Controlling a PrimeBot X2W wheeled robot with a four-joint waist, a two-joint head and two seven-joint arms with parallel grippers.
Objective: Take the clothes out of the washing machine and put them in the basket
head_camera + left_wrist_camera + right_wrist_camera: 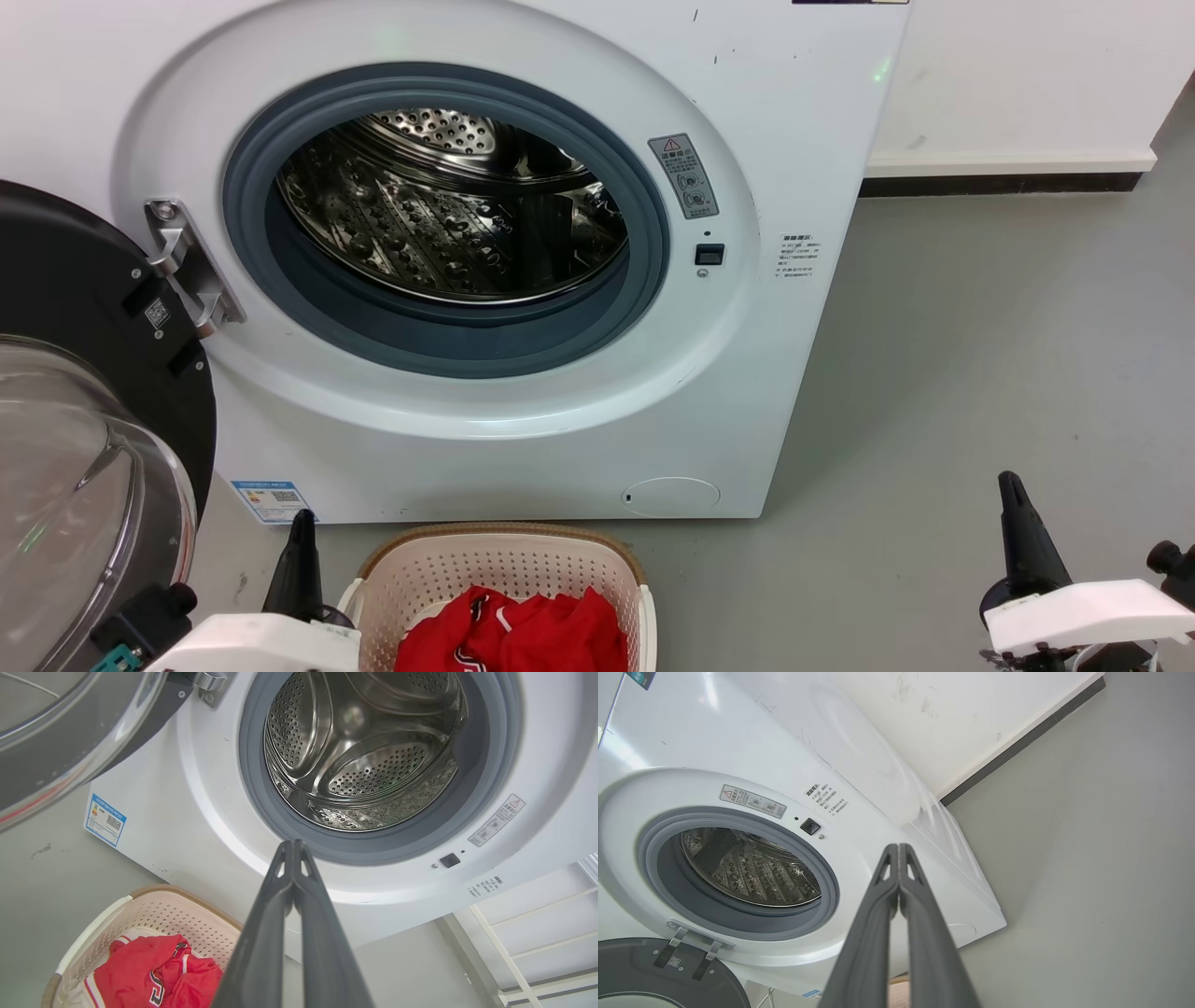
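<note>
Plainly, my left gripper (pixel 302 525) was pinched closed on nothing, its two long dark fingers pressed together at the lower left of the head view. My right gripper (pixel 1011 487) was closed and bare as well at the lower right; each wrist view showed its tips meeting with no cloth between them. The bright red soft fabric clothes (pixel 523 635) lay heaped in the small oval cream plastic basket with perforated sides and a brown woven-look rim (pixel 504 535), at the bottom centre of the head view. The heap sat just to the right of my left gripper and well apart from my right, so my left arm was the nearer one. It ran off the bottom edge, so I could not tell its long axis.

Above both grippers, the large white front-loading washing machine (pixel 803 103) stood with its round black-framed glass door (pixel 65 280) swung open at the left. Its shiny perforated steel drum (pixel 448 233) showed no red in any view. I judged the task complete, unless something hid low behind the grey rubber ring (pixel 448 341).
</note>
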